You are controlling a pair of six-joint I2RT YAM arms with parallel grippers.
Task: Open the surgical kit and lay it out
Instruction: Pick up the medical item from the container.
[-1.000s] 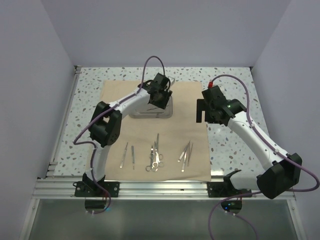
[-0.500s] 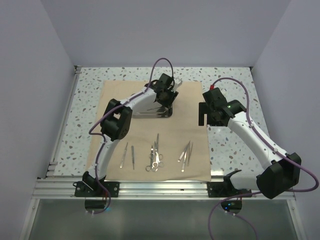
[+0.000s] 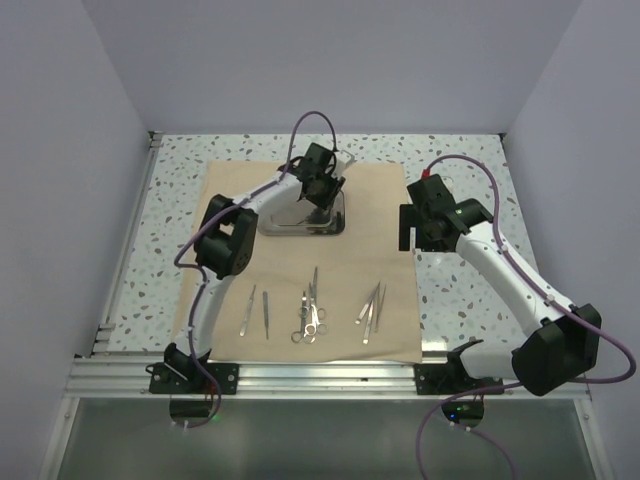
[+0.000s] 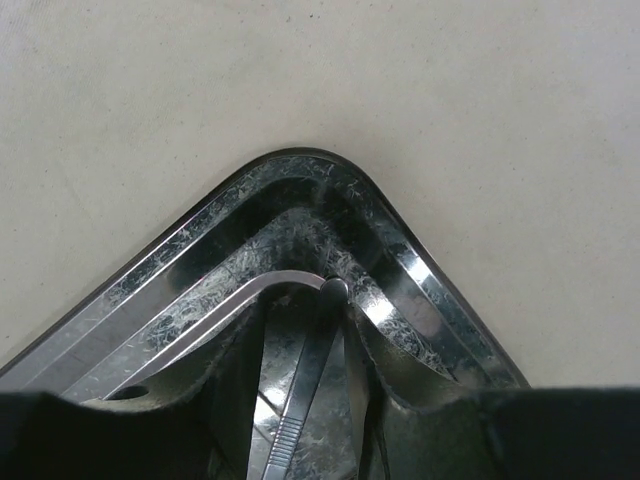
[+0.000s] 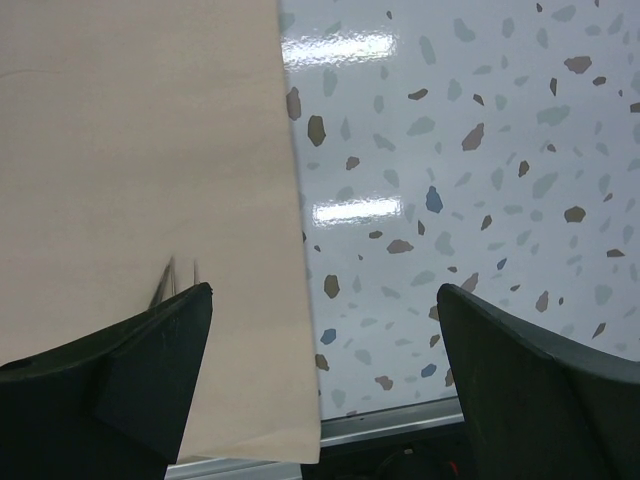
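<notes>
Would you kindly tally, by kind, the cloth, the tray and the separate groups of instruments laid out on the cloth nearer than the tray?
Cloth wrap: 1
Steel tray: 1
Instrument groups: 3
Total: 5

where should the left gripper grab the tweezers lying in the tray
Across the ridged mid-shaft of the tweezers, from straight above: they lie flat in the tray with the tip in its corner, so walls likely block a side approach.

tweezers [image 4: 298, 400] cut off at bottom edge; left hand [image 3: 322, 193] hides part of tray [image 3: 285, 223]
</notes>
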